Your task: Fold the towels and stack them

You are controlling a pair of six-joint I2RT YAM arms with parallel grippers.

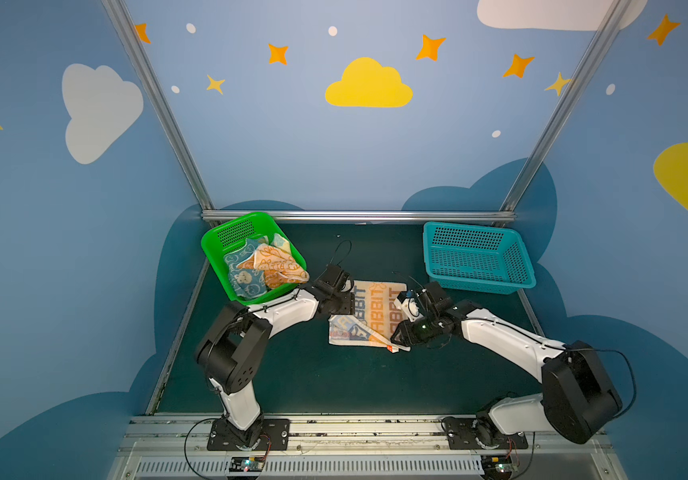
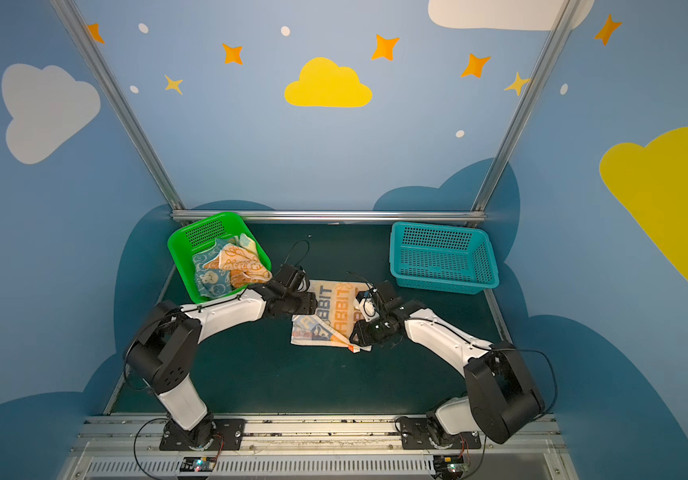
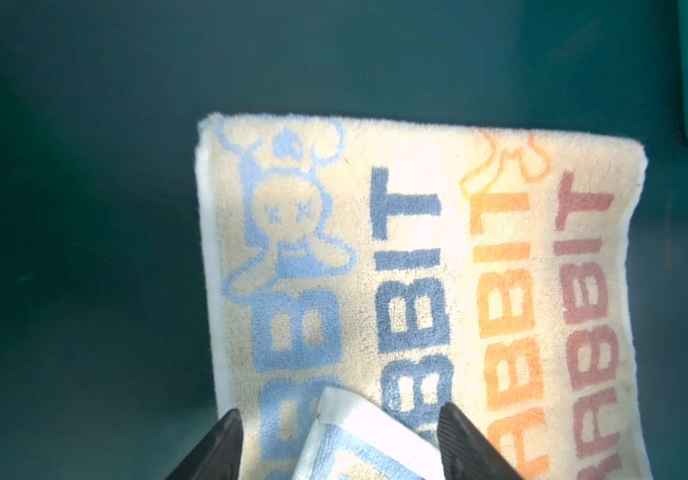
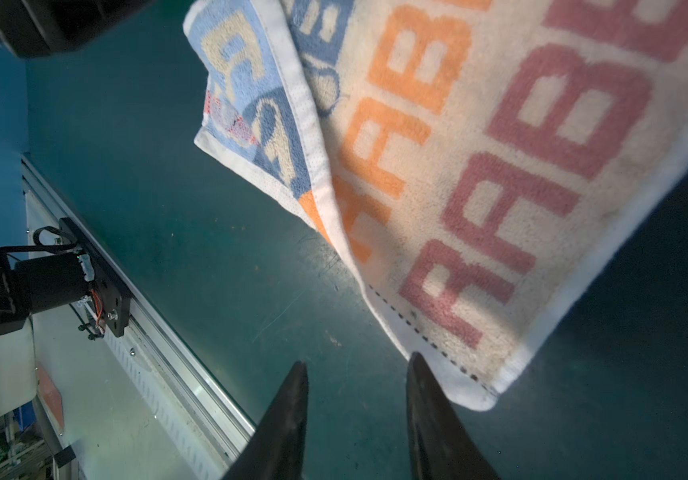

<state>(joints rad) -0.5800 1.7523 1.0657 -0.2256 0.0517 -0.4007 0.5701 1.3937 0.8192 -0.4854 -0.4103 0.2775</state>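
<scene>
1. Overhead, both top views show a flat towel [image 1: 369, 316] [image 2: 334, 316] on the tabletop [image 1: 292, 374] between the arms, with its near left corner folded over. Heaped towels [image 1: 263, 266] sit in the green basket [image 1: 215, 266] at back left, and a teal basket [image 1: 517, 257] stands at back right. The wrists hide both grippers' jaws from above.
2. From the left wrist, the left gripper [image 3: 340, 409] is open with its jaws wide apart. The folded corner lies between them; whether it touches a finger I cannot tell. This view shows the print clearly: a blue rabbit and RABBIT rows in blue, orange and red.
3. From the right wrist, the right gripper [image 4: 358, 359] is open. Its jaws are parted over bare tabletop [image 4: 209, 249], just beside the towel's stitched corner. This view also shows the fold's blue reverse side.
</scene>
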